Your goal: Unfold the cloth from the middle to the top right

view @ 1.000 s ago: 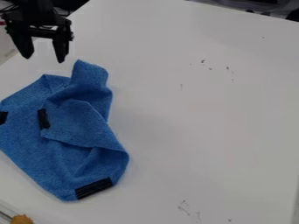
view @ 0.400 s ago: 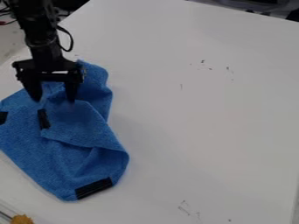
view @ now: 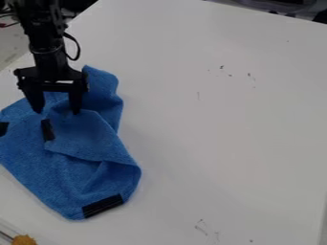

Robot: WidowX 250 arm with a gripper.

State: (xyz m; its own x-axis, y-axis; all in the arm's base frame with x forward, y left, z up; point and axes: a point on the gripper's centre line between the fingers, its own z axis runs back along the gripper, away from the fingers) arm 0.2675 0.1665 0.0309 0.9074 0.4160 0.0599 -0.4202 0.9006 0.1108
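The black gripper (view: pixel 57 112) hangs over the upper part of the blue cloth (view: pixel 70 167), at the left of the view. Its two fingers are spread apart and open, with blue fabric visible between and below them. The cloth lies bunched on the white table, with a folded layer across its middle and a raised corner (view: pixel 101 82) at its top, right of the gripper. Black strips mark the cloth: one just below the fingertips (view: pixel 47 130), one at the left edge and one at the bottom corner (view: pixel 102 206). Whether the fingertips touch the cloth, I cannot tell.
The white table (view: pixel 223 124) extends to the right of the cloth, with small dark marks on its surface. An orange-brown object (view: pixel 24 239) lies at the bottom left corner beside a clear edge. Dark items stand beyond the table's far edge at the top right.
From above the cloth's top left, the gripper has moved down and slightly right over the cloth, staying open. Since the later earlier frame it has shifted only slightly. The cloth looks unmoved.
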